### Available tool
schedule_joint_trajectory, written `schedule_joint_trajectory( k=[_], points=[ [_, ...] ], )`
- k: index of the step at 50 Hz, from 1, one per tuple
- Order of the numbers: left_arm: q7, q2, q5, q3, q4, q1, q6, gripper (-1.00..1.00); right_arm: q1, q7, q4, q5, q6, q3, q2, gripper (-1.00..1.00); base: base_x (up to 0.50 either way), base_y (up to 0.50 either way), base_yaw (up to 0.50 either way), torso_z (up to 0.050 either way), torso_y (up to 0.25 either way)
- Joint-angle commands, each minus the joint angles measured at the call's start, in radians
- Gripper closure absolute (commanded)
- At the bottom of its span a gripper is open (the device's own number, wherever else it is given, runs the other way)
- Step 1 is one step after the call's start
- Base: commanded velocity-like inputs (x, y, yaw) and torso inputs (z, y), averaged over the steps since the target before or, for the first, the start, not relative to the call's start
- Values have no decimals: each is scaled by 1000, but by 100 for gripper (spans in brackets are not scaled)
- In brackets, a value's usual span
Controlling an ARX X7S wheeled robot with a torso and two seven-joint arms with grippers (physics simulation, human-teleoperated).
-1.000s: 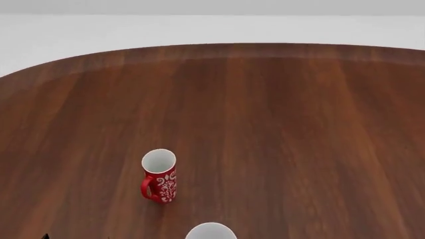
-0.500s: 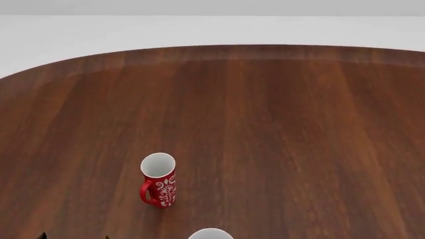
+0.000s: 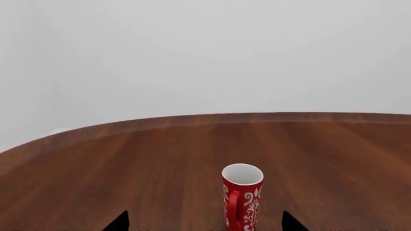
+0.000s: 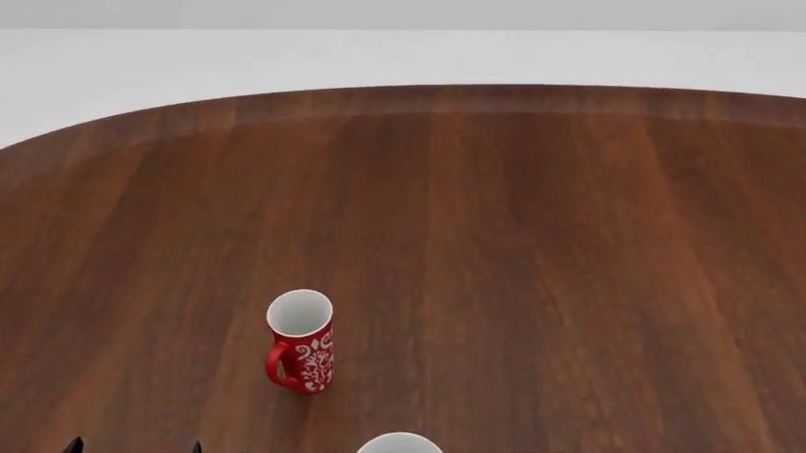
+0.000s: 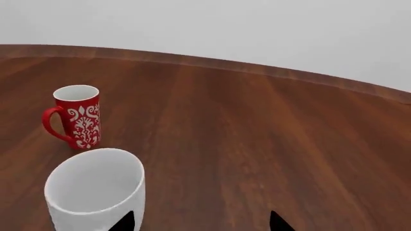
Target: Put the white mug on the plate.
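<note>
Right wrist view: right tool tips wide apart, holding nothing, white mug upright just beside one tip; we judge pre-grasp approach. Head view: white mug at near bench edge, only rim visible. Left tool also wide, empty, aimed at red mug, which stands beyond white mug. Plate not visible in any view; we cannot place it.

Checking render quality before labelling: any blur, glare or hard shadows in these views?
Head view: sharp, flat light, red mug casts almost no shadow, white mug cropped at the frame edge. Right wrist view: white mug crisp, no glare. Left wrist view: table evenly lit, grey background featureless.
</note>
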Motion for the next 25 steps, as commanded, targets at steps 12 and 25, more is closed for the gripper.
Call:
schedule_joint_trajectory(
  k=[12, 25],
  points=[
    [-12, -13, -19, 5, 9, 14, 9, -100, -34, -11, -117, 17, 146, -44, 38, -100, 0, 0, 0, 0, 0],
    [-17, -25, -36, 1, 19, 26, 18, -100, 4, -44, -105, 31, 201, -79, 48, -100, 0, 0, 0, 0, 0]
  ],
)
